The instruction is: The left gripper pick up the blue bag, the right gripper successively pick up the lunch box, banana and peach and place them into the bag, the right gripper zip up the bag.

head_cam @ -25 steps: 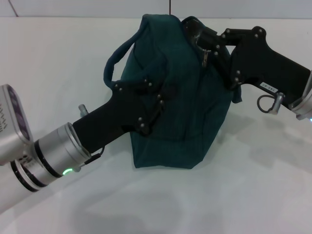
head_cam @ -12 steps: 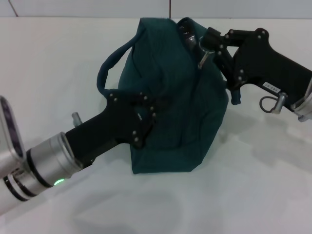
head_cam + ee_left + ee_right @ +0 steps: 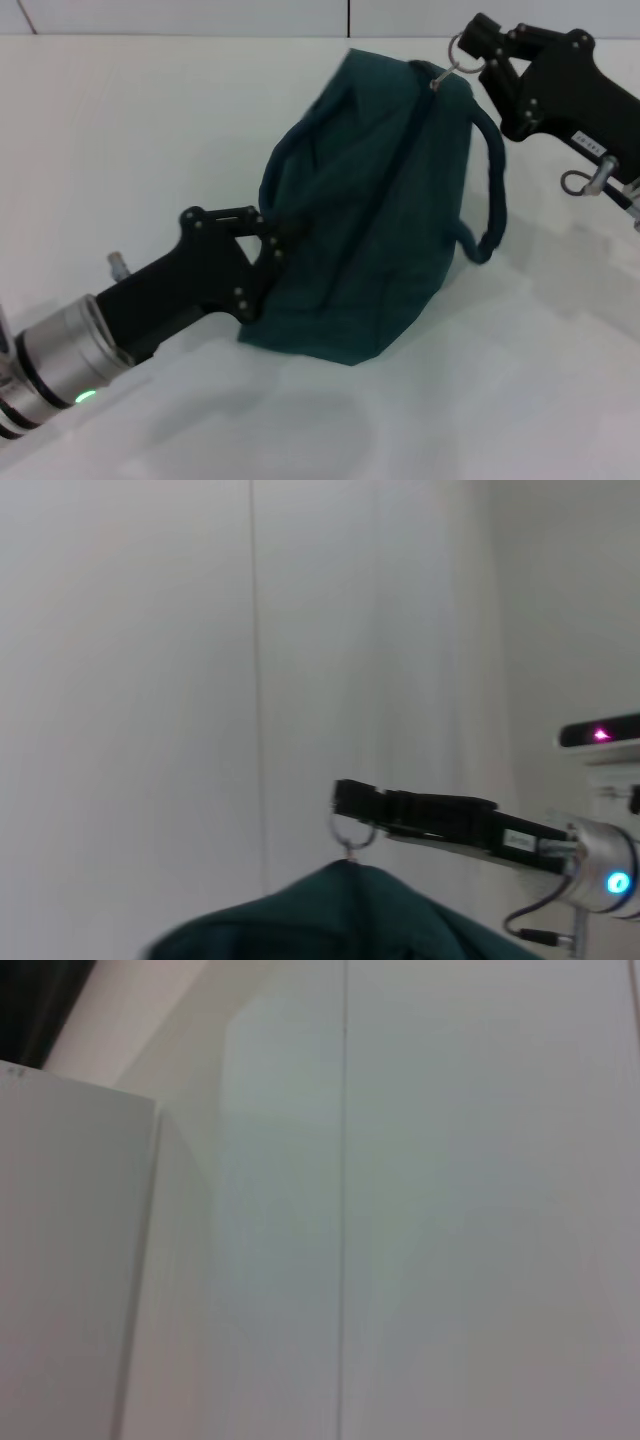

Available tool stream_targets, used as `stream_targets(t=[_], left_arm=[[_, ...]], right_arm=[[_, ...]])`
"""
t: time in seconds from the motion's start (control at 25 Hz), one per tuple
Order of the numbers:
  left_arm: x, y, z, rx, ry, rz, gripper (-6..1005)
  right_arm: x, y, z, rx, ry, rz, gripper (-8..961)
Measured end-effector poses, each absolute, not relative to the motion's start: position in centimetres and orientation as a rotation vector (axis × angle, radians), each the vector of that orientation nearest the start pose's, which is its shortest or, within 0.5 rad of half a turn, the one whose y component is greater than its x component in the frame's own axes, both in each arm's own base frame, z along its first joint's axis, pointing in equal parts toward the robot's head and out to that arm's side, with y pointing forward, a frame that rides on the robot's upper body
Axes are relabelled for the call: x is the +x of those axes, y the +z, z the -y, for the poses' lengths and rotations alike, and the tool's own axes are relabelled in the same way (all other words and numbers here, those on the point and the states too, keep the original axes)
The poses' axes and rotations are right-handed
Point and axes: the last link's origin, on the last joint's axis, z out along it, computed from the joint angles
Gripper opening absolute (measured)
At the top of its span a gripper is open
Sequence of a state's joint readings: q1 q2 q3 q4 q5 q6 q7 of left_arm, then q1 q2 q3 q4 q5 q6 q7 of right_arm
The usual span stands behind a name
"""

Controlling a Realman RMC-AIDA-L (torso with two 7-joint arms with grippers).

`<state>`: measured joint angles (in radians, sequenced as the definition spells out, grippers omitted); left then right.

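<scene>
The blue bag (image 3: 380, 250) lies tilted on the white table, its zipper line running up to a metal ring pull (image 3: 459, 50) at its far end. My left gripper (image 3: 275, 245) is shut on the bag's fabric at its near left side. My right gripper (image 3: 472, 42) is at the bag's far right corner, shut on the ring pull. The left wrist view shows the bag's top (image 3: 340, 920), with the right gripper (image 3: 345, 800) holding the ring (image 3: 350, 832) just above it. The lunch box, banana and peach are not visible.
The white table (image 3: 150, 130) stretches around the bag, with a white wall behind it. One bag handle (image 3: 492, 200) loops down on the right side. The right wrist view shows only white wall panels.
My right gripper has drawn the ring pull up and to the far right along the zipper. The bag has tilted and shifted right. My left arm has drawn back toward the near left.
</scene>
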<state>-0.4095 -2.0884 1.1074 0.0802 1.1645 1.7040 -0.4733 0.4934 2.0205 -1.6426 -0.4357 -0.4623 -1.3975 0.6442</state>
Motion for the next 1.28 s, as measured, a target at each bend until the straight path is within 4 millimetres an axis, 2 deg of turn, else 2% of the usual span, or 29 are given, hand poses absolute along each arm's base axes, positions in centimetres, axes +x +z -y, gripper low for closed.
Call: stream_targets(t=[0.28,0.52,0.8,0.92,1.12,1.28], left_arm=[[-28.1,-3.1,-25.1,-2.189,-1.184,0.261,103],[-28.9,-2.1,-25.7,-2.170,-1.162,0.309,119],[-27.8,-2.7,-25.9,-2.096,-1.210,0.294,139],[-27.5,-2.2,-25.7,-2.036,-1.271,0.306,147],[-26.4,-1.2,-25.9,-2.065,-1.398,0.303,161],[-25.2,0.3,-28.5,-2.145,-1.479,0.414,429]], right_arm=[[21.4,-0.6,-34.9,-2.143,1.224,-0.163,24],[21.9,-0.8,-35.0,-2.154,1.211,-0.211,25],[21.9,-1.0,-34.9,-2.157,1.212,-0.218,25],[21.9,-1.1,-34.8,-2.160,1.213,-0.219,24],[21.9,-1.1,-34.8,-2.161,1.213,-0.219,21],[21.9,-1.3,-34.7,-2.162,1.210,-0.219,19]])
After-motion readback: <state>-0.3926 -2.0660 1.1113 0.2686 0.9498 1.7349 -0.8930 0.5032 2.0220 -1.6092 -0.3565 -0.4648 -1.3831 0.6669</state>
